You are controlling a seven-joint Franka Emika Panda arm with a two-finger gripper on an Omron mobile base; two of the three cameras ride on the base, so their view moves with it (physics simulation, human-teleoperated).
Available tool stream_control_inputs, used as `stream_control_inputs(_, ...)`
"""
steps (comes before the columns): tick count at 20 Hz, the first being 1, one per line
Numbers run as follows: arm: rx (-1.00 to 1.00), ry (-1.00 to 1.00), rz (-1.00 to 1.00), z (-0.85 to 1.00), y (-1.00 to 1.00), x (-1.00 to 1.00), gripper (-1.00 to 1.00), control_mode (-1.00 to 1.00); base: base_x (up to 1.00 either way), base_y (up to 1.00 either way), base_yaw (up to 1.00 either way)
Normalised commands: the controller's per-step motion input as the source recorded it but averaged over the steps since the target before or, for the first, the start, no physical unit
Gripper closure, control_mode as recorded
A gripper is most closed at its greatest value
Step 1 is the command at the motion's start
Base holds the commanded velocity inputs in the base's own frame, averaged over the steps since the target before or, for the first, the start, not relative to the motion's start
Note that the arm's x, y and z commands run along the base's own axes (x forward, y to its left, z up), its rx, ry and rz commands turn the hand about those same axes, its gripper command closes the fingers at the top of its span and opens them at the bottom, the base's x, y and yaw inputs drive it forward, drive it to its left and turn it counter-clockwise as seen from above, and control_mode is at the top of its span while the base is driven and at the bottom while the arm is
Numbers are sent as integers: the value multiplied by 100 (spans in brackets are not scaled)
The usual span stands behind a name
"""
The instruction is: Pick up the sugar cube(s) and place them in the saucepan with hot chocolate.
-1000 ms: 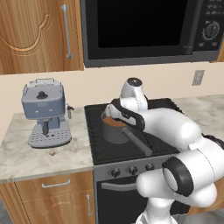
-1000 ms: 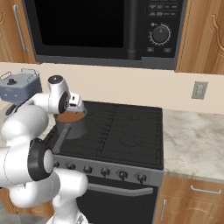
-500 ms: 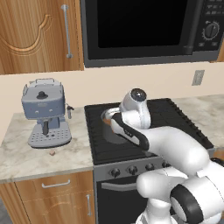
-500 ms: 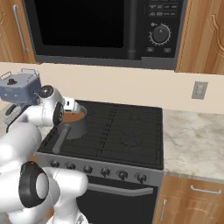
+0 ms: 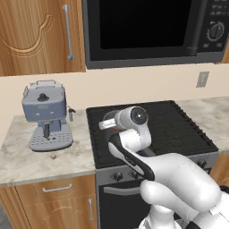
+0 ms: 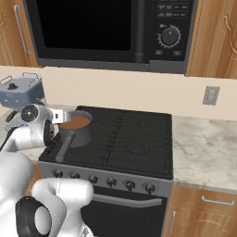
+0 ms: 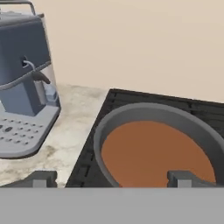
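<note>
The saucepan (image 6: 76,129) is a small dark grey pan on the stove's front left burner, full of brown hot chocolate, its long handle (image 6: 62,147) pointing at the front edge. In the hand view the saucepan (image 7: 153,148) lies close below, between my two fingertips (image 7: 41,179). My gripper (image 6: 58,115) hovers open and empty at the pan's left rim; the hand (image 5: 132,118) hides most of the pan in the left base view. One tiny tan sugar cube (image 5: 53,156) lies on the counter in front of the espresso machine, well left of the gripper.
The blue-grey espresso machine (image 5: 44,114) stands on the marble counter (image 5: 40,167) left of the black stove (image 6: 129,139). A black microwave (image 6: 92,28) hangs low over the stove. Wooden cabinets flank it, with more counter to the right (image 6: 203,148).
The hand has come down and to the left from above the pan, now level with its left rim. The jaws have stayed open. The pan and the cube have not moved.
</note>
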Motion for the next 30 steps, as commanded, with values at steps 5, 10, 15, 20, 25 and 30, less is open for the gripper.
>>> stream_control_inputs(5, 0, 0, 14, 15, 55, -44, -100, -100, 0, 0, 0)
stream_control_inputs(10, 0, 9, 23, 0, 48, -55, -100, -100, 0, 0, 0)
stream_control_inputs(15, -3, 28, 19, 0, 62, -32, -100, -100, 0, 0, 0)
stream_control_inputs(20, -19, 37, 3, -1, 61, -1, -100, -100, 0, 0, 0)
stream_control_inputs(25, -12, 21, 0, -1, 44, 16, -100, -100, 0, 0, 0)
stream_control_inputs(30, -3, 2, 0, -25, 22, 0, -100, -100, 0, 0, 0)
